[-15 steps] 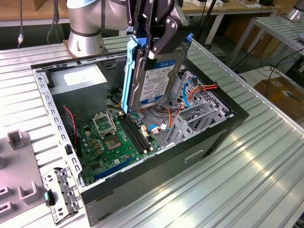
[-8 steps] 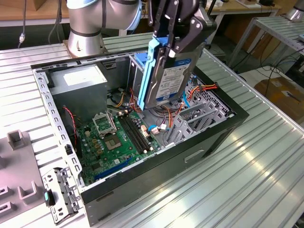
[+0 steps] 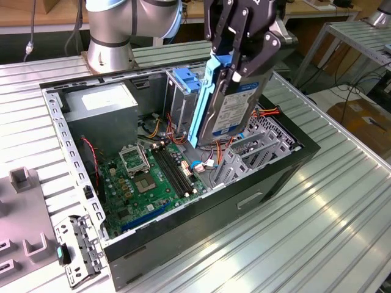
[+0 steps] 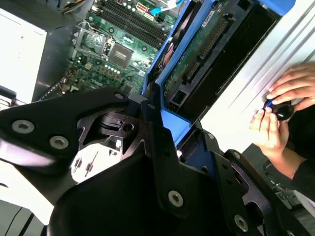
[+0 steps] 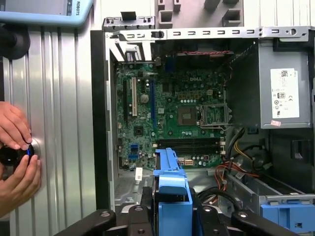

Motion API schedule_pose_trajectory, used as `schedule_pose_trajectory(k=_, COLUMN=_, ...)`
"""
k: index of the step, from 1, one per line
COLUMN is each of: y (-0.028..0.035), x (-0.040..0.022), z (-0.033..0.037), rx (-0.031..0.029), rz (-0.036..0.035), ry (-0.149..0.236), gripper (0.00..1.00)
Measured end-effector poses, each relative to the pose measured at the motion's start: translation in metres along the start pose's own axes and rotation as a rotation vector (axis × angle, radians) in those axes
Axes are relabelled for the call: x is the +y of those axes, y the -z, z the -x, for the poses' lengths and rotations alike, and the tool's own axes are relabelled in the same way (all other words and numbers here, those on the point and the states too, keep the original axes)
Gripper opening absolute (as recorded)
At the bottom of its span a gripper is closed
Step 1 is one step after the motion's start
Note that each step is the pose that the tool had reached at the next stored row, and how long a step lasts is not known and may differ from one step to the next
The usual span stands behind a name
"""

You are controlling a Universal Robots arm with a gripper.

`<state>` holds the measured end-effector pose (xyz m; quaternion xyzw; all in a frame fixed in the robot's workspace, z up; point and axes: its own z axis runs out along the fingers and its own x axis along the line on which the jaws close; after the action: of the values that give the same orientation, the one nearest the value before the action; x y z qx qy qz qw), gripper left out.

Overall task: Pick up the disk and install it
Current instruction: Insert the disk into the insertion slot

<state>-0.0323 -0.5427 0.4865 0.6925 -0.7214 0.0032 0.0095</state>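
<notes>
The disk [image 3: 235,116] is held upright, on edge, by the gripper [image 3: 235,68]. The jaws are closed on it from both sides, approx. at its upper end, and its blue carrier rails are seen along the long edges. The disk is suspended over the open PC case [image 3: 275,177], w/ its lower end near the grey drive cage [image 3: 177,101] inside the case and above a bundle of red/orange cables. It is not yet seated in a bay. The motherboard [image 3: 149,177] lies flat on the case floor, and the PSU [image 3: 101,105] is mounted in the case corner nearest the arm base. In the second wrist view the disk's green circuit-board side is shown. In the first wrist view a person's hands [image 5: 19,179] are seen on a small black object [image 5: 12,155] on the tabletop [image 5: 59,123], outside the case wall.
</notes>
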Motion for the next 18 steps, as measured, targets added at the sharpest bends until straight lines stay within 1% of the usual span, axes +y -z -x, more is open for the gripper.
schedule_pose_trajectory(k=2, y=-0.0005, x=-0.0020, z=-0.0062, rx=0.0002, rz=0.0000, ry=0.000, gripper=0.37)
schedule_pose_trajectory(k=4, y=-0.0008, x=-0.0043, z=-0.0106, rx=0.0010, rz=0.0000, ry=0.000, gripper=0.37)
schedule_pose_trajectory(k=5, y=-0.0010, x=-0.0066, z=-0.0117, rx=0.0014, rz=0.0000, ry=0.000, gripper=0.37)
schedule_pose_trajectory(k=7, y=-0.0016, x=-0.0140, z=-0.0122, rx=0.0017, rz=-0.0001, ry=0.000, gripper=0.37)
schedule_pose_trajectory(k=9, y=-0.0022, x=-0.0240, z=-0.0122, rx=0.0025, rz=0.0000, ry=0.000, gripper=0.37)
schedule_pose_trajectory(k=10, y=-0.0029, x=-0.0320, z=-0.0120, rx=0.0026, rz=-0.0001, ry=0.000, gripper=0.37)
schedule_pose_trajectory(k=11, y=-0.0032, x=-0.0369, z=-0.0118, rx=0.0028, rz=-0.0001, ry=0.000, gripper=0.37)
schedule_pose_trajectory(k=13, y=-0.0038, x=-0.0433, z=-0.0116, rx=0.0030, rz=-0.0001, ry=0.000, gripper=0.37)
schedule_pose_trajectory(k=15, y=-0.0045, x=-0.0513, z=-0.0113, rx=0.0034, rz=-0.0001, ry=0.000, gripper=0.37)
schedule_pose_trajectory(k=18, y=-0.0055, x=-0.0596, z=-0.0110, rx=0.0036, rz=-0.0001, ry=0.000, gripper=0.37)
